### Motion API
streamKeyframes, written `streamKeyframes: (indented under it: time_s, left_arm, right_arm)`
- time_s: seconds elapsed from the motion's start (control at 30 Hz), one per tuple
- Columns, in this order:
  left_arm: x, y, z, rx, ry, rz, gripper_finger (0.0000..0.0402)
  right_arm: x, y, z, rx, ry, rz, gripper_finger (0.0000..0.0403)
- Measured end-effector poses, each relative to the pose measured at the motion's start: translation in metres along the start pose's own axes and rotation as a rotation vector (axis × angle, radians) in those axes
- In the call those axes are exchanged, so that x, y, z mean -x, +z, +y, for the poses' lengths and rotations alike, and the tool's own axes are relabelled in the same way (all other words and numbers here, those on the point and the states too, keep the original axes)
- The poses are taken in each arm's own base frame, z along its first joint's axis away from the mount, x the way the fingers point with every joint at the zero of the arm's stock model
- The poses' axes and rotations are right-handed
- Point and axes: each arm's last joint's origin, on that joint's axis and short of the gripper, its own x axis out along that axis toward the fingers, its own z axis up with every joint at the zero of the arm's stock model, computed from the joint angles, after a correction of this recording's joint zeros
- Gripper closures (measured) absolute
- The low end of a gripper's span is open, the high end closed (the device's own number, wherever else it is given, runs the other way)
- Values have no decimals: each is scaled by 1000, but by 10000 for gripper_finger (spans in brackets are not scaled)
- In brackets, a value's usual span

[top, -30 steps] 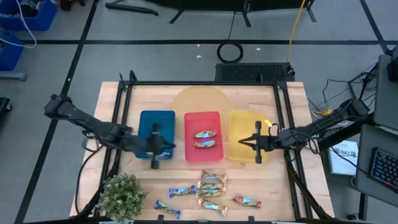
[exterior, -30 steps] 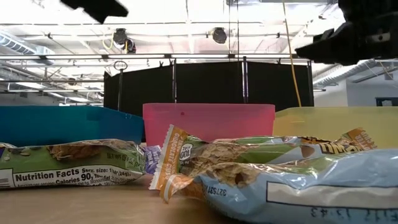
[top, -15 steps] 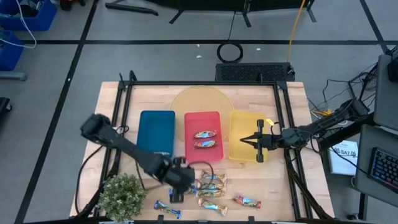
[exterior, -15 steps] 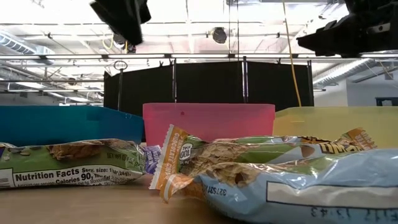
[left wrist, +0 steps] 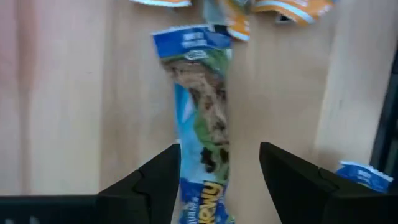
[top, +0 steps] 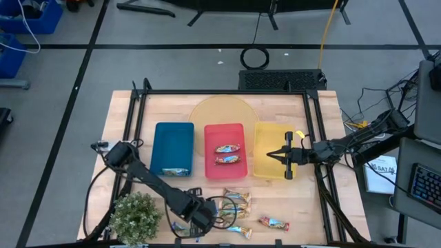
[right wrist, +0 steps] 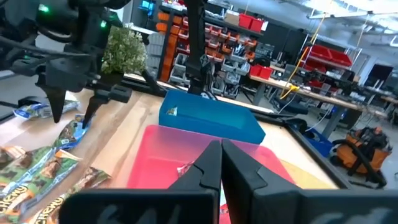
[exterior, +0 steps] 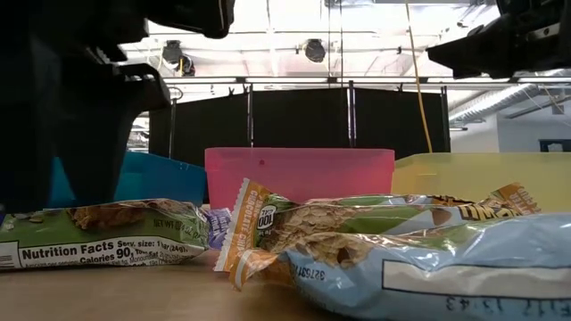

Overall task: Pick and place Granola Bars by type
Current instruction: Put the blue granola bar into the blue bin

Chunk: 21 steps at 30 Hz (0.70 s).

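Several granola bars lie loose near the table's front edge, among them a gold-tan one (top: 234,198) and a red-orange one (top: 273,222). A blue-silver bar (top: 176,171) lies in the near end of the blue tray (top: 173,141). Two bars (top: 227,153) lie in the red tray (top: 224,131). My left gripper (top: 198,222) hangs low over the front bars, open. In the left wrist view its fingers stand on either side of a blue-green bar (left wrist: 202,118) that lies flat on the wood, and touch nothing. My right gripper (top: 270,156) (right wrist: 221,158) hovers shut over the yellow tray (top: 272,138).
A small potted plant (top: 134,217) stands at the front left, close to my left arm. A pale round mat (top: 222,112) lies behind the trays. Black frame rails (top: 134,138) run along the table's left and right sides. Another blue bar (top: 180,227) lies near the plant.
My left gripper has left the blue tray's near end, swung toward the near edge and to the right, and dropped low over the loose bars. A blue-silver bar stays behind in the blue tray.
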Motion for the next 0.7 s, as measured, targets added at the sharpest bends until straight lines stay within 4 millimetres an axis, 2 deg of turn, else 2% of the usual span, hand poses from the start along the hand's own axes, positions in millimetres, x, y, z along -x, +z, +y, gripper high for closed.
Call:
streamKeyframes:
  time_s: [0.3,0.43,0.53,0.7]
  left_arm:
    - [-24,2,5,-2,53,21,176]
    - [-26,2,6,-35,59,23,182]
    - [-21,2,7,-79,54,22,218]
    - [-3,6,10,-113,30,-2,318]
  right_arm:
    - [0,-8,2,-3,16,75,402]
    - [0,-10,2,3,21,94,402]
    - [0,-11,3,6,22,100,402]
    - [0,-11,3,7,22,99,402]
